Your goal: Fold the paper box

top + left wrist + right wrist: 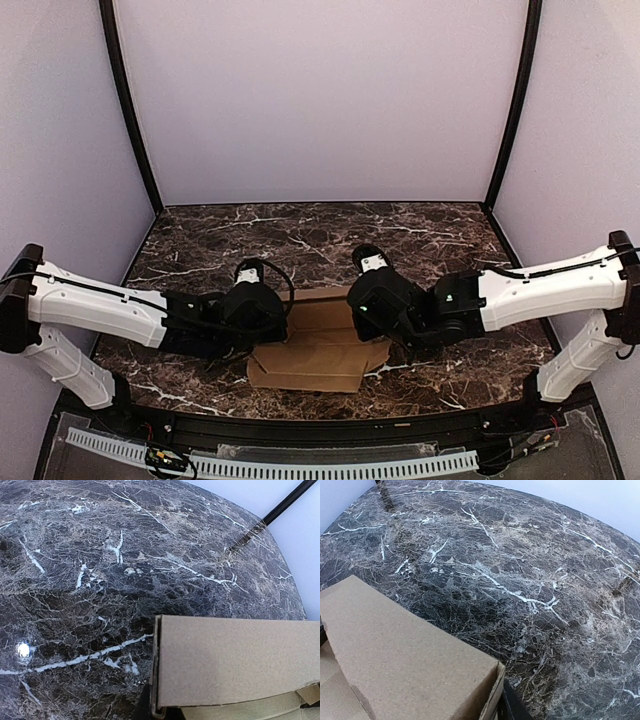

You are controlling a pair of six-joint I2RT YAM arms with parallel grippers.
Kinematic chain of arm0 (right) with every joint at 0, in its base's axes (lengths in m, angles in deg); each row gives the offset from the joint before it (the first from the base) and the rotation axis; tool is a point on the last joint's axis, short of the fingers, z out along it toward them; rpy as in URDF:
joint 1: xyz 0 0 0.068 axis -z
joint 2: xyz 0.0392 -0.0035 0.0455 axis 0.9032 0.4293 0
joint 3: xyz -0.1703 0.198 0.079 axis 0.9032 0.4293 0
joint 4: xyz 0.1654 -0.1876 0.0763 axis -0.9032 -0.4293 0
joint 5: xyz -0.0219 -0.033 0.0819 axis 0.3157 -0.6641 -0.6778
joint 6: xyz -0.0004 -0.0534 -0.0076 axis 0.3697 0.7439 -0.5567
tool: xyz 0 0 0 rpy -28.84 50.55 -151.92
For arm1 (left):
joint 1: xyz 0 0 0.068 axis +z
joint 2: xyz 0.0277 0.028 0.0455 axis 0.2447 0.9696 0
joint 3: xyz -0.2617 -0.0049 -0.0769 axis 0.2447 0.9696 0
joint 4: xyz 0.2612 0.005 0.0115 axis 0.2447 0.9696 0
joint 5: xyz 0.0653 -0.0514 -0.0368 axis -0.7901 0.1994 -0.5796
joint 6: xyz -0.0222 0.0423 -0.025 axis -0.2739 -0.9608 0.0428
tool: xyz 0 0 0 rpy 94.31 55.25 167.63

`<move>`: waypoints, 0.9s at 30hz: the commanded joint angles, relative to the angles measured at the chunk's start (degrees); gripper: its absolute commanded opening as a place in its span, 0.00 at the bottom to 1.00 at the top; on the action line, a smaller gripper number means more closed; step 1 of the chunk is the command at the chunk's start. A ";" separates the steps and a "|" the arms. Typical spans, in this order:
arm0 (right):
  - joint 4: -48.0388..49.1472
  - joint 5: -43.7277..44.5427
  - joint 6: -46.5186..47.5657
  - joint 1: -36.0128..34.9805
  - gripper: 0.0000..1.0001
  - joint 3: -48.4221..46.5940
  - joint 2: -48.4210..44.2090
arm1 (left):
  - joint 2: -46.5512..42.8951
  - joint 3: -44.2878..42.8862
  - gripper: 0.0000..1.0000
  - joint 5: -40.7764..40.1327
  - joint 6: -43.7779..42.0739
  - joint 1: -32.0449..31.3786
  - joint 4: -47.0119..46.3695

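1. Left arm [100,310]: reaches in from the left of the paper box [320,352], low over the marble table [300,235].
2. Left gripper [266,318]: sits at the box's left end, touching or just over the cardboard. Jaws are closed right down. The fingers are hidden in every view, so I can't tell if a cardboard wall is pinched between them.
3. Left wrist view: a box panel [235,660] stands close in front of the camera with its left end edge showing. A paler inner strip runs along the bottom. Bare marble lies to the left of the box and beyond it.
4. Paper box, top view: lies on the table between the two grippers, partly folded. A raised brown panel spans the gap between the grippers, and flat flaps spread from it toward the near edge of the table.
5. Right wrist view: a box panel [405,665] slants down from the left edge toward the bottom middle, and its right corner shows a doubled edge. Bare marble lies to the right of the box and beyond it.
6. Right gripper [374,306]: sits at the box's right end, on or just over the cardboard. Jaws are part open. Fingers not visible, so I can't tell whether it has a grip.
7. Right arm [545,290]: reaches in from the right of the box, mirroring the left.
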 commanded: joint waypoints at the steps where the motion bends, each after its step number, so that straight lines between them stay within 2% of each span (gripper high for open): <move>1: -1.03 -0.28 -2.64 -1.30 0.30 -1.20 1.07 | 1.02 -2.08 0.01 -3.03 3.12 0.29 2.37; 11: -1.03 -1.06 -2.98 -1.83 0.36 -2.73 3.01 | 1.63 -2.84 0.01 -3.21 3.16 0.29 3.06; 20: -1.10 -1.34 -3.60 -2.30 0.36 -2.40 2.96 | 1.99 -3.07 0.01 -3.56 3.54 0.29 3.54; 24: -1.29 -1.12 -4.18 -2.28 0.29 -1.82 2.53 | 1.86 -2.93 0.01 -3.57 3.79 0.28 3.74; 27: -1.45 -0.83 -4.19 -2.30 0.14 -1.80 2.59 | 1.81 -3.08 0.01 -3.50 4.13 0.28 4.07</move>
